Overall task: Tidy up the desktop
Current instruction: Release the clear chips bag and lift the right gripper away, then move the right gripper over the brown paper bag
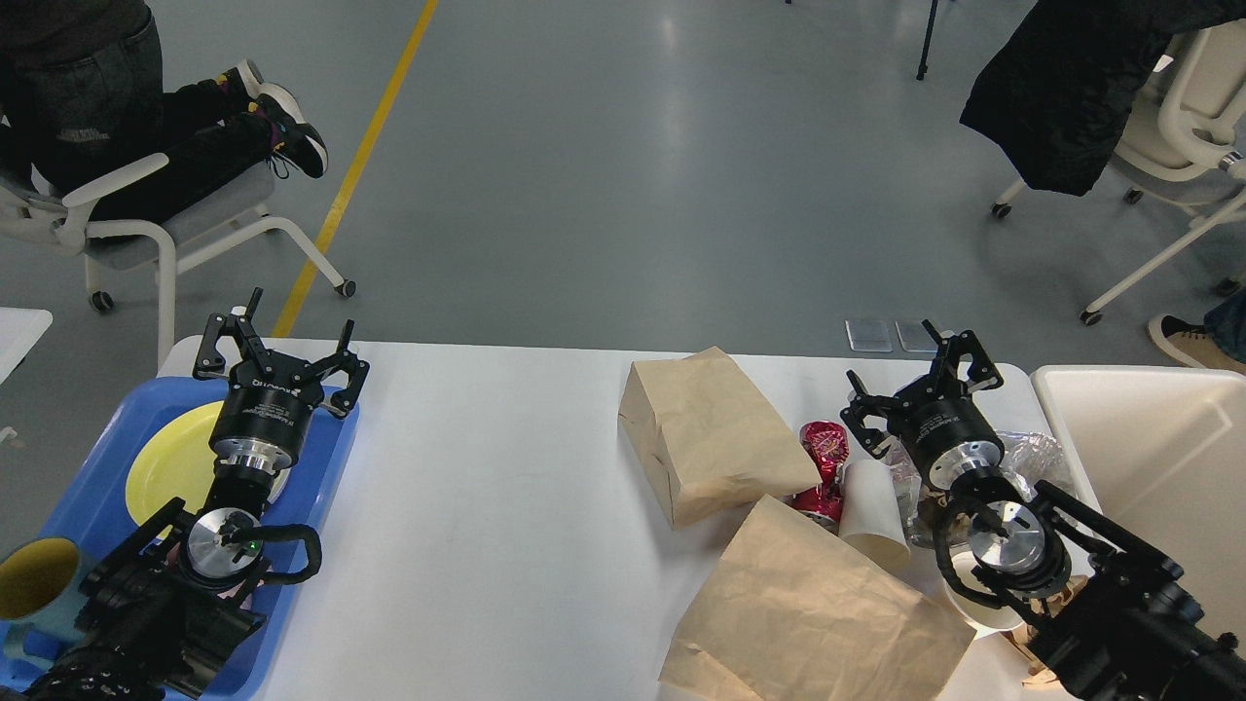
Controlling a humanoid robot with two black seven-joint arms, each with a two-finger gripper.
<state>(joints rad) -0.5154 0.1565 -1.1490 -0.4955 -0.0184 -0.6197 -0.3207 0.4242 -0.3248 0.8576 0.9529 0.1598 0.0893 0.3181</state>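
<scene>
The white desktop (487, 506) fills the lower half of the view. On its right part lie a brown paper bag (706, 438), a second, larger brown paper bag (808, 613), a crushed red wrapper (823, 467) and a white paper cup (871, 511) on its side. Crumpled foil with brown paper (1037, 453) is partly hidden behind my right arm. My right gripper (920, 385) is open and empty, above the far right of the desk, over the foil. My left gripper (277, 350) is open and empty above the far edge of the blue tray (336, 458).
The blue tray holds a yellow plate (170, 467) and a yellow-lined mug (34, 579). A cream-white bin (1149, 458) stands at the right. Another white cup (959, 599) and crumpled brown paper sit under my right arm. Chairs and a seated person are beyond the desk.
</scene>
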